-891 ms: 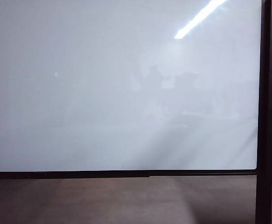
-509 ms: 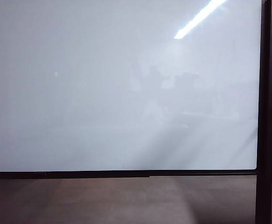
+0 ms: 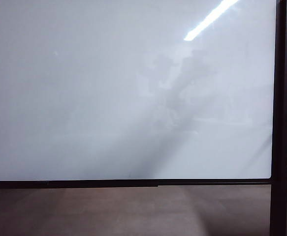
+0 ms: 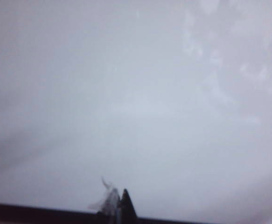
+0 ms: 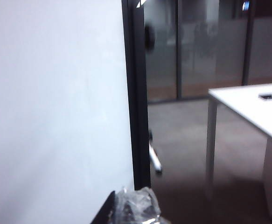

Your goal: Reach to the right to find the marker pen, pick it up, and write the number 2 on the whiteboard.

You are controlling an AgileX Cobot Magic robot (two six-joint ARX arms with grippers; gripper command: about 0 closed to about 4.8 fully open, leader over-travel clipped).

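Note:
The whiteboard fills the exterior view, glossy and unmarked, with neither arm in sight there. The number 2 is out of view. In the left wrist view my left gripper points at the board just above its dark lower edge, its two tips pressed together with nothing between them. My right gripper, wrapped in clear plastic, is shut and empty beside the board's right end. Beyond it the thin pale foot of a stand slants next to the dark frame post, apart from the gripper.
The dark frame post bounds the board on the right of the exterior view. Past it in the right wrist view stand a white table with a thin leg, glass partitions and brown floor.
The faint reflection and shadow on the board's right half have shifted and grown into a darker diagonal streak. The board itself has not moved.

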